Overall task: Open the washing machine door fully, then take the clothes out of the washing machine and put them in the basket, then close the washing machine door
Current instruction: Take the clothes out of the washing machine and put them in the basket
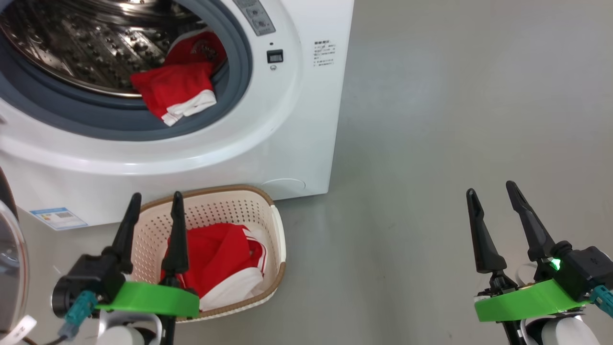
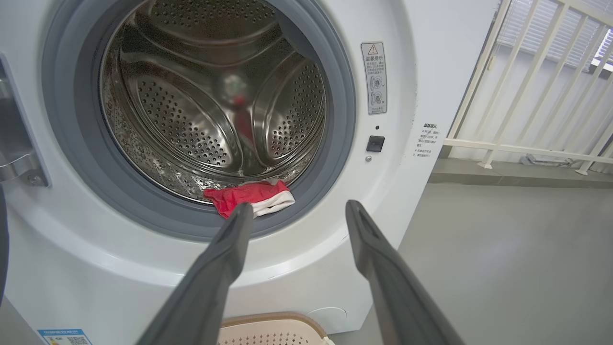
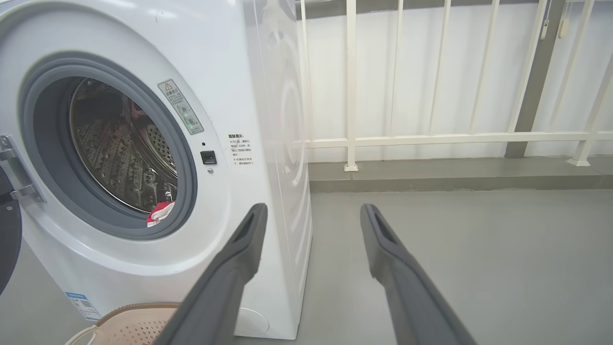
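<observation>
- As I judge it, the step in hand is to take the next garment out of the washing machine (image 1: 287, 120); the door (image 1: 8, 249) stands open at the left edge, and one red piece (image 1: 215, 254) lies already in the basket (image 1: 279, 225).
- The left tool (image 1: 157, 194) is open and empty above the basket; the right tool (image 1: 491, 188) is also open and empty, well apart over the bare floor (image 1: 431, 143).
- The left tool is the nearer one; it should close on a thick fold of the hanging edge, not on the grey rubber ring (image 1: 239, 72); I would lift the cloth over the ring before pulling it out.
- The clothes (image 1: 178, 91) lie at the lower right of the drum (image 1: 72, 43); they are red, soft and crumpled; the front one, with white trim, hangs over the ring; the one behind bears a pale print.
</observation>
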Controlling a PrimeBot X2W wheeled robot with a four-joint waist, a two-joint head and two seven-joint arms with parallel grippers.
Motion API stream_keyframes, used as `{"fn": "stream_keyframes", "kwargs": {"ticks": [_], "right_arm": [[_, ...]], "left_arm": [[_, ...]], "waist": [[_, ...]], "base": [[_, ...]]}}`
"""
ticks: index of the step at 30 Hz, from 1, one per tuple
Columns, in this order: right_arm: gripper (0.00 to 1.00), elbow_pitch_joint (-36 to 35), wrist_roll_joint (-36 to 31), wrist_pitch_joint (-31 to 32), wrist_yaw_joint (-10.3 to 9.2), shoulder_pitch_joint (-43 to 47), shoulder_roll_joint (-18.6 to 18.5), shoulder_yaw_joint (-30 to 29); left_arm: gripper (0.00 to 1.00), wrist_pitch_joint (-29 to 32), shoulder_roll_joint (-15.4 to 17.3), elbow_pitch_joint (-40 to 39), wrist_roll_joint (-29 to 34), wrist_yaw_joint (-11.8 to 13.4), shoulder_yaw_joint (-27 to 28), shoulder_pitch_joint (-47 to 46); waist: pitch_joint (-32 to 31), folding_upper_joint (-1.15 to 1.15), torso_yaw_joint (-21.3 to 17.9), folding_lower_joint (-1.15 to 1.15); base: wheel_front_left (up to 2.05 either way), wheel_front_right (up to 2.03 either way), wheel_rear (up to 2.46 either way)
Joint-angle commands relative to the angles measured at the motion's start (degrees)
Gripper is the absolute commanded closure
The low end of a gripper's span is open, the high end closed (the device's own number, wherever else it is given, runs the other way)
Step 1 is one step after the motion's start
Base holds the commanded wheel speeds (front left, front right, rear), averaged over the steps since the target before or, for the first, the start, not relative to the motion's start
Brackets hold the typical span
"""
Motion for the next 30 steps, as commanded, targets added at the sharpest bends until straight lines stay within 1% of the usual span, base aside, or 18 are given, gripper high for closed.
{"fn": "stream_keyframes", "kwargs": {"ticks": [1,15,22,30], "right_arm": [[0.0,-1.9,-0.7,-0.4,0.35,0.1,-0.7,1.0],[0.0,-3.6,-2.3,-0.4,0.35,6.1,-0.7,-1.2],[0.0,-4.3,-2.4,-0.4,0.35,7.9,-0.7,-1.7],[0.0,-4.9,-2.5,-0.4,0.35,8.5,-0.7,-1.7]], "left_arm": [[0.0,-0.7,0.5,-2.4,0.8,0.4,1.5,0.9],[0.0,-0.7,0.4,-6.2,1.0,2.6,0.0,9.5],[0.0,-0.7,0.4,-6.7,0.4,3.2,-1.0,11.9],[0.0,-0.7,0.4,-7.6,0.1,4.1,-1.8,12.5]], "waist": [[-1.0,0.0,0.3,0.0],[-7.5,0.0,0.0,0.0],[-8.5,0.0,0.4,0.0],[-8.1,0.0,0.8,0.0]], "base": [[0.0,0.0,0.0],[0.0,0.0,0.0],[0.0,0.0,0.0],[0.0,0.0,0.0]]}}
